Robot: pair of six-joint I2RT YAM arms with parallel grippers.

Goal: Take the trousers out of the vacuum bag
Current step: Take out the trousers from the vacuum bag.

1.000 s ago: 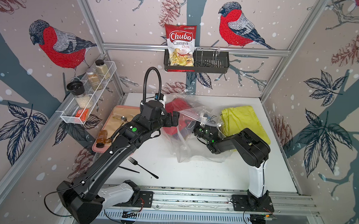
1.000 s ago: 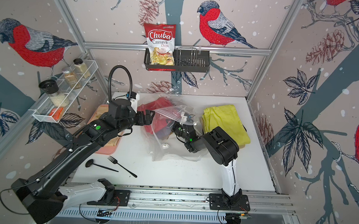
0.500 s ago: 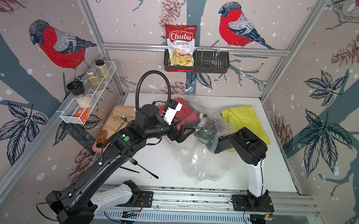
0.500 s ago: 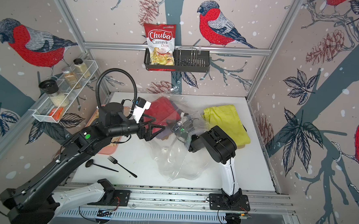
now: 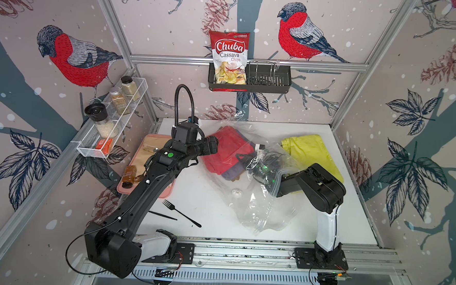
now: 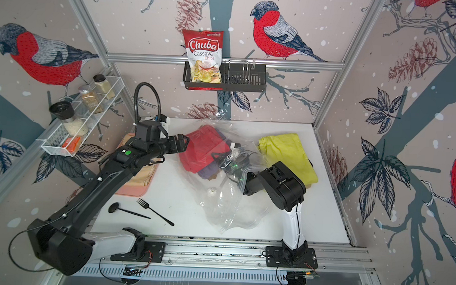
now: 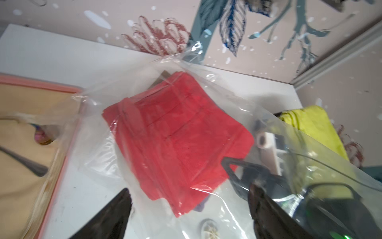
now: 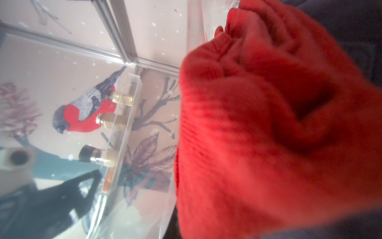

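Observation:
The clear vacuum bag [image 5: 261,209] [image 6: 231,207] lies crumpled mid-table, its round valve [image 5: 237,192] facing up. Inside its far end sit the red trousers [image 5: 226,151] [image 6: 205,150] [image 7: 177,134] on top of a purple pair [image 5: 232,173]. My left gripper [image 5: 211,147] [image 6: 182,144] [image 7: 190,193] stands open at the bag's left side, level with the red pair and holding nothing. My right gripper [image 5: 243,158] [image 6: 218,157] reaches inside the bag, shut at the red pair's right edge. Bunched red cloth [image 8: 258,134] hides its jaws. Yellow-green trousers [image 5: 312,153] [image 6: 288,154] lie outside the bag, far right.
A pink tray [image 5: 155,136] with beige cloth and a brown bottle [image 5: 129,174] sits under my left arm. A black fork [image 5: 181,213] and spoon [image 6: 127,210] lie near the front. A wire shelf [image 5: 110,126] of jars lines the left wall. A chips packet [image 5: 228,57] hangs behind.
My left gripper rose over the bag, then came back to the bag's left side, its jaws slightly narrower. The bag's loose end billowed up and spread toward the front edge.

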